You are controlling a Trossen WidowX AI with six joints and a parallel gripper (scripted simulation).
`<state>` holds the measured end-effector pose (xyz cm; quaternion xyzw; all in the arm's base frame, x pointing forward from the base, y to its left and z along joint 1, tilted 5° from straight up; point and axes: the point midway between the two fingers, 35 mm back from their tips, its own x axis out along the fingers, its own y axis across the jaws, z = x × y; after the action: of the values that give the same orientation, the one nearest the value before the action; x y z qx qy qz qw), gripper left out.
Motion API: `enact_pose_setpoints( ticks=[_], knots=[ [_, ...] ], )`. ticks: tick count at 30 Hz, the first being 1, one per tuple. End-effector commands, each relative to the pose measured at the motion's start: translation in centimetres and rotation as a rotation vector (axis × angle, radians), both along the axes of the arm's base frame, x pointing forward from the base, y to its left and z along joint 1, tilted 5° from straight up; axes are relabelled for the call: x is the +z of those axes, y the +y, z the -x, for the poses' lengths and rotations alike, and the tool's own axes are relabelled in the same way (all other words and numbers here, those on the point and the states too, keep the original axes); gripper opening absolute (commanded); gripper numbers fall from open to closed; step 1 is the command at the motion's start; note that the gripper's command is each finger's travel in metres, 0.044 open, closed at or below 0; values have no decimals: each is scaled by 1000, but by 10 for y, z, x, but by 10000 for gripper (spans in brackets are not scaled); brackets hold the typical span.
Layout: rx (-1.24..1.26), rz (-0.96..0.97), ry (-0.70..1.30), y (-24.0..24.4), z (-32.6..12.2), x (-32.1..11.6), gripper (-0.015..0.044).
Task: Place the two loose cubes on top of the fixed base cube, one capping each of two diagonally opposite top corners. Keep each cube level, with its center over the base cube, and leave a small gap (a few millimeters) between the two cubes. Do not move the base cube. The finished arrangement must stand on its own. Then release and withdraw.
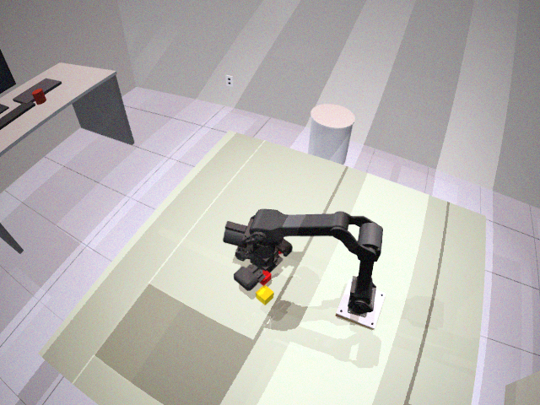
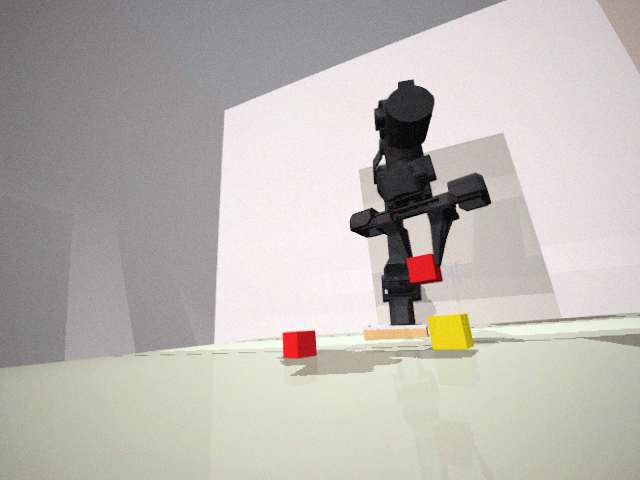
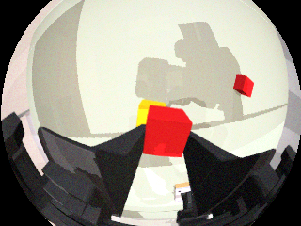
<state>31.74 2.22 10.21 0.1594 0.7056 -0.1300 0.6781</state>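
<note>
Exterior view: black parallel-jaw gripper [image 2: 431, 263] clamps a small red cube [image 2: 423, 268], raised above the yellow base cube [image 2: 450, 331] mid-worktop. Second red cube [image 2: 299, 344] rests on the pale green worktop [image 2: 310, 413], well apart.

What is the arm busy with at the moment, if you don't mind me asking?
The gripper is shut on a red cube and holds it in the air, close above the yellow base cube. In the wrist view the yellow cube peeks out just behind the held one. The second red cube sits on the table, off to the side. Nothing is stacked yet.
</note>
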Motion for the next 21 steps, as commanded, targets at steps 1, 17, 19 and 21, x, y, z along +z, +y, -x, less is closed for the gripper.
enact_pose_setpoints(
  ticks=[1, 17, 19, 21],
  knots=[
    [-118, -1, 12, 6, 4, -3, 105],
    [-604, 15, 42, 28, 12, -9, 105],
    [-664, 18, 46, 30, 13, -10, 105],
    [-725, 21, 50, 33, 15, -11, 105]
  ],
)
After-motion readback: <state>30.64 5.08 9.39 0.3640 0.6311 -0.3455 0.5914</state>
